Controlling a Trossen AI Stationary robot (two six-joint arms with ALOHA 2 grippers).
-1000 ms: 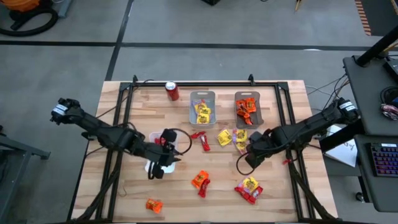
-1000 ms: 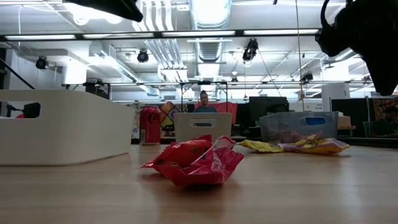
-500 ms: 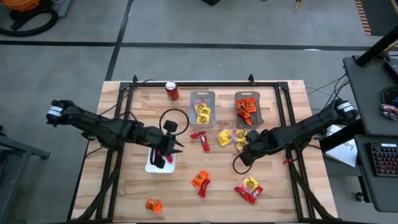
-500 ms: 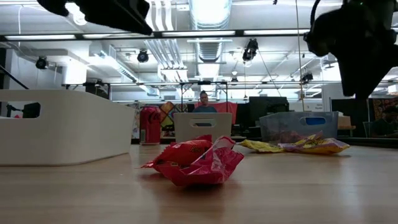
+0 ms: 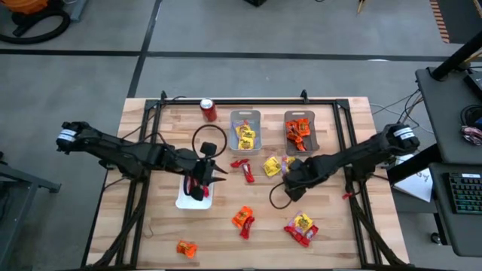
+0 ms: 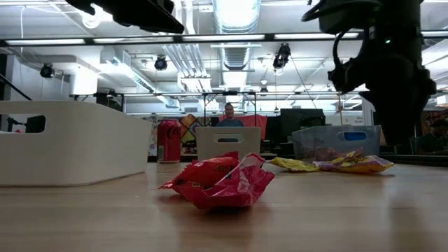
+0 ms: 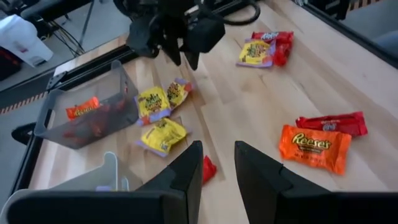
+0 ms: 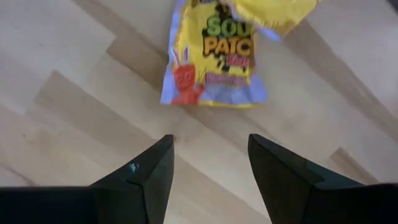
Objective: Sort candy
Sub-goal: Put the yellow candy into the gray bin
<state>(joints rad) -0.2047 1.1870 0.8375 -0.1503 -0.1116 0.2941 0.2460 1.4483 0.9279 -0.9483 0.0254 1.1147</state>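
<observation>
1. right gripper (image 5: 291,179) hangs low over the mid table, just beside the loose yellow packets (image 5: 272,166). fingers (image 8: 144,180) apart, nothing between them; wrist view shows a yellow sour patch packet (image 8: 217,53) lying flat on the wood just ahead of the tips.
2. left gripper (image 5: 213,175) sits over the right edge of the white tray (image 5: 186,200), left of centre. jaws a little apart, a narrow gap, nothing held as far as i can see. a bit of red shows on the tray under the arm, can't tell what it is.
3. sorted so far: yellow candy in the grey bin (image 5: 245,120) at the back, orange candy in the clear bin (image 5: 300,117) next to it on the right.
4. loose candy on the wood: red packets (image 5: 242,165) betw. the two grippers, an orange reese's w/ a red one (image 5: 242,220) nearer the front, a yellow-on-red pair (image 5: 302,228) front right, one orange packet (image 5: 186,248) alone front left.
5. red soda can (image 5: 208,110) stands upright at the back, left of the grey bin.
6. low view: crumpled red packet (image 6: 220,182) up close, a person seated far back in the room.
</observation>
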